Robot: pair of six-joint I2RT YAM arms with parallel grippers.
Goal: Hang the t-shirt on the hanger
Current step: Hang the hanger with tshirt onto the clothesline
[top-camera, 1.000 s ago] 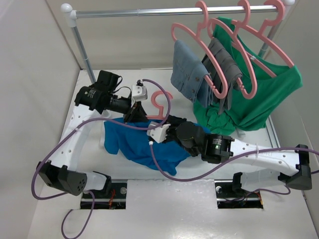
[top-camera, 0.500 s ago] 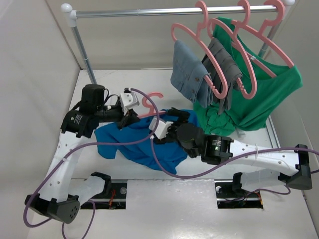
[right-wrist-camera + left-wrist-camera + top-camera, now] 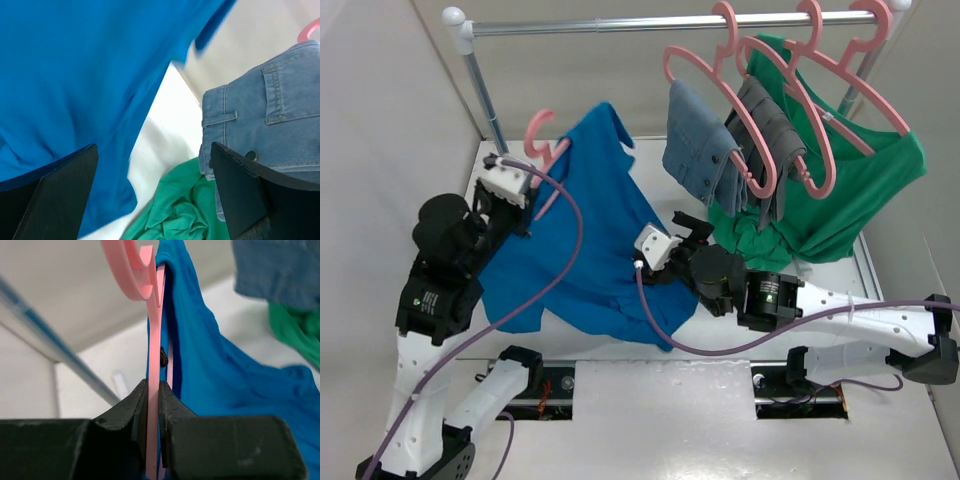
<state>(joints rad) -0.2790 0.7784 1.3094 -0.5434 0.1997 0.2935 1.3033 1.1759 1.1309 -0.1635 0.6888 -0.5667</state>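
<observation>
My left gripper [image 3: 530,205] is raised at the left and shut on the thin pink hanger [image 3: 542,140], whose hook points up toward the rail. Up close, the black jaws clamp one arm of the hanger between them. The bright blue t-shirt [image 3: 585,230] hangs from the hanger and drapes down to the table; it fills the right of the left wrist view [image 3: 215,370]. My right gripper [image 3: 692,232] sits low beside the shirt's right edge, open with nothing between its fingers [image 3: 155,190]. The t-shirt [image 3: 75,75] lies to its left.
A metal rail [image 3: 670,22] on a post [image 3: 485,90] crosses the back. It carries pink hangers with a denim garment [image 3: 700,145], grey clothing [image 3: 770,140] and a green shirt [image 3: 850,190]. Denim [image 3: 270,115] and green cloth [image 3: 180,210] lie just ahead of my right gripper.
My left arm has lifted the hanger up and to the left, raising the upper part of the t-shirt off the table. My right gripper has opened and let go of the shirt.
</observation>
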